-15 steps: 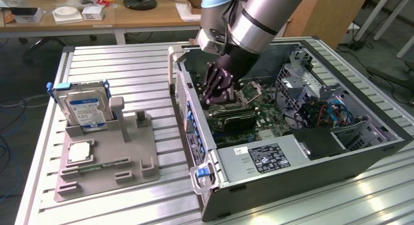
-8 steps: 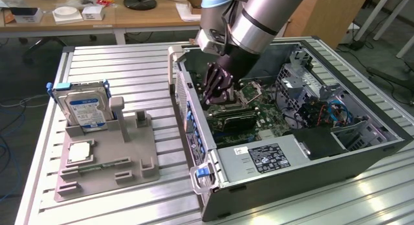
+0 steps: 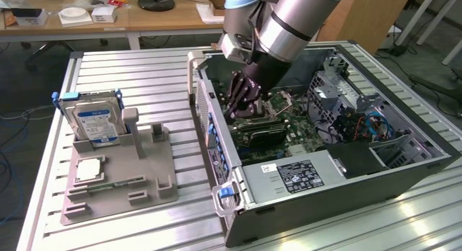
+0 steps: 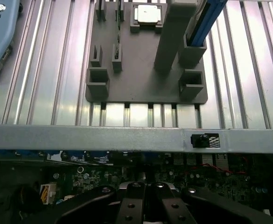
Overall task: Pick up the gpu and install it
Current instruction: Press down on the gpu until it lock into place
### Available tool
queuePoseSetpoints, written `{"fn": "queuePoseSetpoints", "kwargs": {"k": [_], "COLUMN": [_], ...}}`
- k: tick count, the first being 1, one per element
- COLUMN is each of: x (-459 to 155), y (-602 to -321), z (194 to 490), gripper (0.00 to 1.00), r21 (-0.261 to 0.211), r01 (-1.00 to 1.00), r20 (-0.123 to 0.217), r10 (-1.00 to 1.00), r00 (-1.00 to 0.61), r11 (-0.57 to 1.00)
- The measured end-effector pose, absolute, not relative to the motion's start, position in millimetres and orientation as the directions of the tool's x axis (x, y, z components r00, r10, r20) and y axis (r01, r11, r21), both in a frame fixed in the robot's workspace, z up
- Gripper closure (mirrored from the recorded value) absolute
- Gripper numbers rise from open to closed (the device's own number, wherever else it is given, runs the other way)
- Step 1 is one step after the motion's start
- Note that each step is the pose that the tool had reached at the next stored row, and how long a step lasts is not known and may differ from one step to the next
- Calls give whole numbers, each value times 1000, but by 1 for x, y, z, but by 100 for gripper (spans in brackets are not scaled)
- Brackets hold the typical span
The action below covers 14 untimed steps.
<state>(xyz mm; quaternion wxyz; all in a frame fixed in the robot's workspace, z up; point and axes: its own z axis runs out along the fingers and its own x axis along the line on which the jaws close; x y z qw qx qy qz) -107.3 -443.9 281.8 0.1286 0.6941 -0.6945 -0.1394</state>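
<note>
Got the fingers (image 4: 129,205) pulled in narrow, down at the tip of the gripper (image 3: 242,111) (image 4: 143,196) deep inside the open pc case (image 3: 325,202). Can't tell whether anything's actually pinched between them, tbh. Looks like the tips touching, or just about, the top edge of the gpu (image 3: 263,133), standing on edge as a dark slab across the motherboard (image 3: 299,126) (image 4: 197,179), at the end toward the exterior view's left. Moving outward: a grey power supply with a black label (image 3: 296,175) in the near corner of the case, blue cables by the drive cage on the exterior view's right, and the arm (image 3: 296,18) slanting in from above. Past the case's silver rim (image 4: 127,137), on the ribbed metal counter (image 3: 144,83) (image 4: 43,70), spotting a grey parts holder (image 3: 116,175) (image 4: 141,79) well apart from the gripper. Still carrying a hard drive (image 3: 97,124) upright in its slot, a cpu chip (image 3: 86,170) (image 4: 148,14) lying flat, and a green memory stick (image 3: 116,183) just beside that chip.
</note>
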Motion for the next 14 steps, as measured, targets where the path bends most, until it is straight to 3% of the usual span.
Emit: {"fn": "queuePoseSetpoints", "kwargs": {"k": [14], "x": [-95], "y": [-445], "z": [279], "gripper": [90], "r21": [372], "r01": [-928], "r20": [-15], "r10": [-1000], "r00": [-3], "r11": [-2]}}
